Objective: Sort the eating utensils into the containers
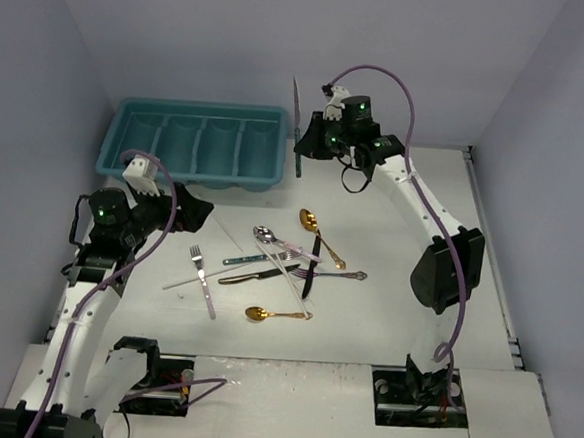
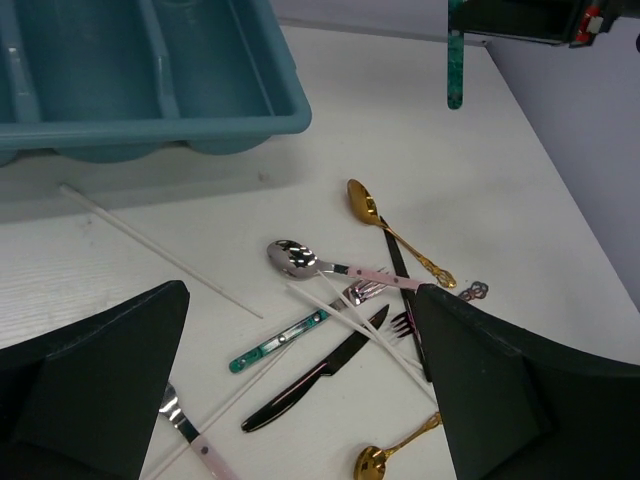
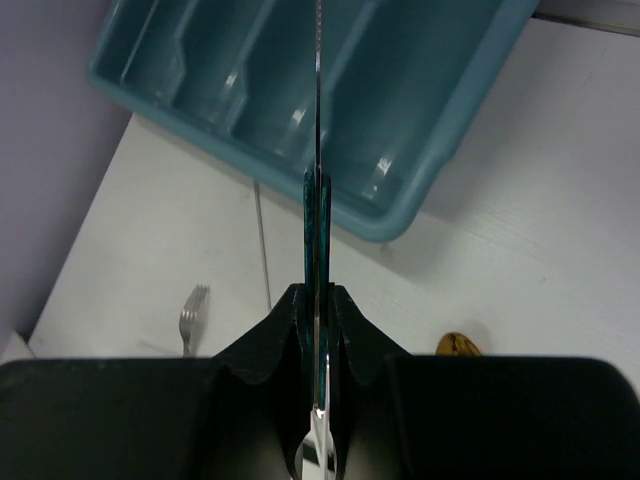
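The right gripper point(image 1: 303, 143), just right of centre near the top of the overhead view, is clamped on a teal-handled knife point(image 1: 296, 104). The knife stands nearly upright in the air, just beside the right end of the cutlery tray point(image 1: 224, 181). The tray sits upper left on the white table point(image 1: 365, 324), its four long compartments side by side. The left gripper point(image 1: 198, 212), at middle left just below the tray's front wall, has its jaws spread wide and holds nothing. The other utensils lie crossed in the centre: a gold spoon point(image 1: 309, 220) uppermost, a silver spoon point(image 1: 263, 234), a black knife point(image 1: 258, 275), a fork point(image 1: 203, 283) apart to the left, and a second gold spoon point(image 1: 257, 314) lowest.

In the left wrist view, the dark fingers point(image 2: 100, 390) fill both lower corners, well apart, with the heap between them. A white chopstick point(image 2: 160, 250) lies slantwise at left centre, below the tray corner. The held knife's teal handle hangs at the top right.

In the right wrist view, the fingers point(image 3: 275, 340) press on the teal handle at bottom centre. The knife runs edge-on up the middle, across the tray slanting along the top. The fork shows lower left.
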You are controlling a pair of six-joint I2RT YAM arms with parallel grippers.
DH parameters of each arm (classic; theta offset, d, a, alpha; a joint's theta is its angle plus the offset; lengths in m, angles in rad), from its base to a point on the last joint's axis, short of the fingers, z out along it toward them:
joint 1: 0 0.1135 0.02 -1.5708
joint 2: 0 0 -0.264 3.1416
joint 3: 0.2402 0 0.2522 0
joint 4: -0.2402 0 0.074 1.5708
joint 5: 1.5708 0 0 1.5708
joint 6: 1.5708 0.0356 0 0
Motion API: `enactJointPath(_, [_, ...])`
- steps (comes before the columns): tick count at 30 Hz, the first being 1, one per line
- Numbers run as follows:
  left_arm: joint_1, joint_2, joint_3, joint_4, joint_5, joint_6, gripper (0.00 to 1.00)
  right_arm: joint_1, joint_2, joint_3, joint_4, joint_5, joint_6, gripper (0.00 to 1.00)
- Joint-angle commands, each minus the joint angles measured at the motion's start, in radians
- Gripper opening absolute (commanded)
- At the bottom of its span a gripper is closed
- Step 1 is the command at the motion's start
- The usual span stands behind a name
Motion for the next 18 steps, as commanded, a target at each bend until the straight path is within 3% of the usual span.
enactJointPath(1, [-0.003, -0.111, -0.014, 0.009, -0.115, 0.04, 0.97, 0.042, 0.1, 0.096, 0.172, 0.125, 0.241, 0.0])
enactJointPath(9, [-0.003, -0.258, -0.024, -0.16, -0.309, 0.208, 0.97, 0.084, 0.323, 0.267, 0.198, 0.212, 0.326, 0.0])
enactJointPath(18, [-0.001, -0.39, -0.036, -0.307, -0.346, 0.274, 0.97, 0.102, 0.486, 0.413, 0.252, 0.213, 0.342, 0.0])
